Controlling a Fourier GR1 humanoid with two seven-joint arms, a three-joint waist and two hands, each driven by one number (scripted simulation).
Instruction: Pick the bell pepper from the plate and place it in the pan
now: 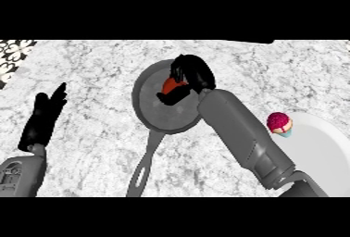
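A red-orange bell pepper (169,84) shows only as a small patch, held over the grey pan (152,106). My right hand (191,74) is curled round it above the pan's upper half, and its fingers hide most of the pepper. The pan's long handle (141,169) runs down toward the view's lower edge. The white plate (321,148) lies at the right edge, under my right forearm's side. My left hand (46,111) rests open at the left, fingers pointing up, well away from the pan.
A pink cupcake (279,123) with a pale blue wrapper sits at the plate's upper left rim, beside my right forearm. A black-and-white patterned patch (12,55) lies in the upper left corner of the marble counter.
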